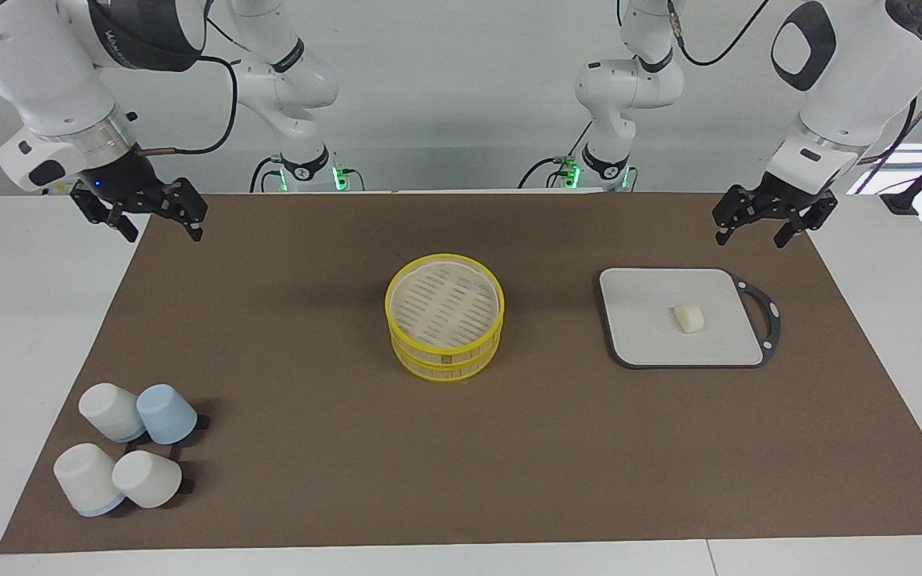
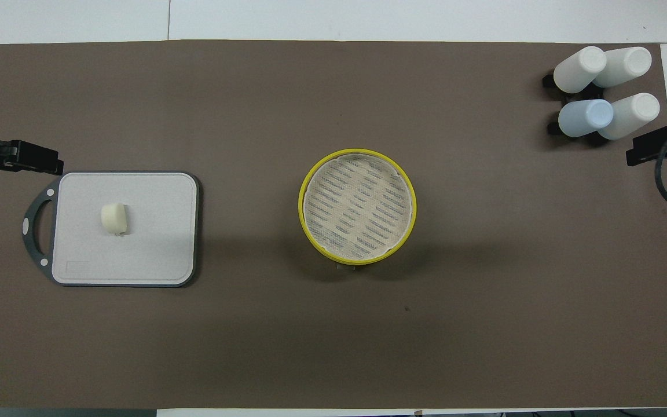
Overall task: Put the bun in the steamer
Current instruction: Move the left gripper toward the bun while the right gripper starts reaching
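Facing view: upturned cups (image 1: 126, 456) nearest the camera, well apart from the steamer (image 1: 445, 317). Bun (image 1: 689, 318) on grey cutting board (image 1: 681, 318) beside steamer. Left claw (image 1: 773, 214) released, over the brown mat (image 1: 349, 448) near the board; right claw (image 1: 149, 214) released, waits. Descend squarely, pinch the soft bun lightly.

Overhead view: steamer (image 2: 357, 207) empty; white tabletop (image 2: 426, 17) around the mat.

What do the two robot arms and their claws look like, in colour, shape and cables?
Both arms are glossy white with rounded segments and dark grey joint panels. Black cables run along them, and green lights glow at both bases. Each ends in a silver wrist ring and a black claw of angular metal links: the left claw and the right claw. A green clip sits on the left arm.
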{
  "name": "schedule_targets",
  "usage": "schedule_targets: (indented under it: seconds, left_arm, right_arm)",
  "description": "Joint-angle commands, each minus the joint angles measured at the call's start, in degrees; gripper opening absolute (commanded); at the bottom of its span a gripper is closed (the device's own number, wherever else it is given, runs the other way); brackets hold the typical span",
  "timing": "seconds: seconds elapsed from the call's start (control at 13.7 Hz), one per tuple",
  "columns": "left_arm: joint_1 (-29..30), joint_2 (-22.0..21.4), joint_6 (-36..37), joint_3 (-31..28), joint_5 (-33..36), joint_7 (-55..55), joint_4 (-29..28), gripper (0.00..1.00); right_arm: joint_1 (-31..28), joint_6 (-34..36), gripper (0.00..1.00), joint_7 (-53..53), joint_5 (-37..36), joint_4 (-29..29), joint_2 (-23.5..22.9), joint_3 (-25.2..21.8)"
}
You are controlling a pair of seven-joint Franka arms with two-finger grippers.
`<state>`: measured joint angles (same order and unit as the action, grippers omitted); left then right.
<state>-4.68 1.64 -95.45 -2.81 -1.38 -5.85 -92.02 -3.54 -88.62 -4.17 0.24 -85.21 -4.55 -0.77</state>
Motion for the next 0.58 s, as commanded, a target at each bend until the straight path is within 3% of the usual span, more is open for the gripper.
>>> schedule_targets:
  seconds: [0.0, 0.51]
  left_arm:
    - [0.1, 0.0, -0.1, -0.2, -0.6, 0.1, 0.3, 1.0]
    - [0.1, -1.2, -0.5, -0.2, -0.5, 0.2, -1.9, 1.0]
  right_arm:
    - [-0.7, 0.6, 1.0, -2.3, -0.9, -0.8, 0.9, 0.6]
    - [-0.7, 1.8, 1.0, -1.7, -0.1, -2.8, 2.2, 0.8]
